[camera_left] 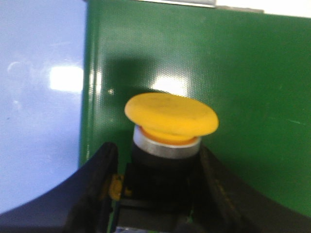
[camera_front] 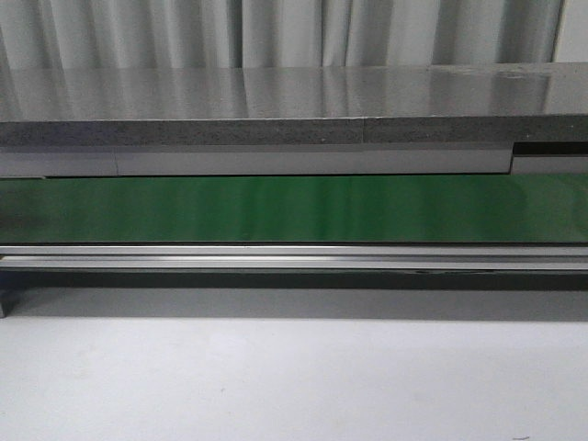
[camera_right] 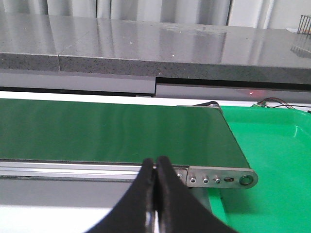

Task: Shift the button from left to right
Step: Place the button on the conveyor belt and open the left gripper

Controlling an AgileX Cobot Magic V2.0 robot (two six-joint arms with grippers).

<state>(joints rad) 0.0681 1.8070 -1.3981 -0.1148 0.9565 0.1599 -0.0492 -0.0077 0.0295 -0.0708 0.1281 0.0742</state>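
The button (camera_left: 170, 116), with a round orange-yellow cap, a silver collar and a black boxy body, shows only in the left wrist view. My left gripper (camera_left: 156, 165) is shut on its black body, one finger on each side, over the green belt (camera_left: 243, 97). My right gripper (camera_right: 156, 167) is shut and empty, its fingertips pressed together in front of the belt's near rail. Neither gripper nor the button shows in the front view.
The green conveyor belt (camera_front: 294, 209) runs left to right, with an aluminium rail (camera_front: 294, 257) in front and a grey stone ledge (camera_front: 276, 110) behind. A bright green tray (camera_right: 272, 160) sits past the belt's right end. White tabletop (camera_front: 294, 377) lies in front.
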